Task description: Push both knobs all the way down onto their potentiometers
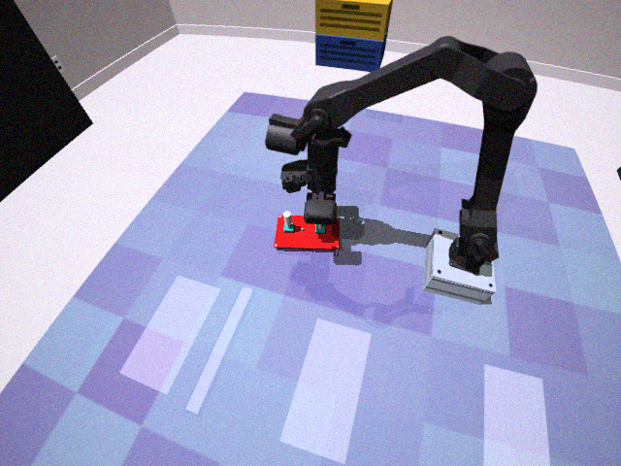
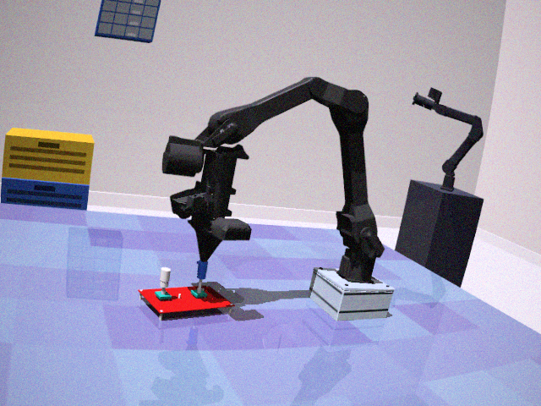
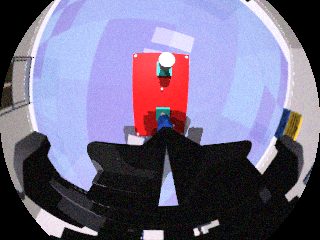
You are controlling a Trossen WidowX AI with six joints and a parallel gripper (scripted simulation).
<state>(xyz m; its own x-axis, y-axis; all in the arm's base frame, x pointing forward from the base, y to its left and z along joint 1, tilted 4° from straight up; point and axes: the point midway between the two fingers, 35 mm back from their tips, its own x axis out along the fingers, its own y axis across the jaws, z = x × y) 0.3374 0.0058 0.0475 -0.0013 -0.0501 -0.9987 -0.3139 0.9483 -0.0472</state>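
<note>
The red circuit board stands on short legs. A white knob sits high on its shaft, with shaft showing above its teal potentiometer. A blue knob also sits high, with shaft showing above the other teal potentiometer. My gripper is shut and empty, pointing down. Its tips are at the top of the blue knob and seem to touch it. In the top view the gripper hides the blue knob.
A tiny white part stands on the board between the potentiometers. The arm's white base box is to the right of the board. A second arm on a dark pedestal and yellow and blue crates are far off.
</note>
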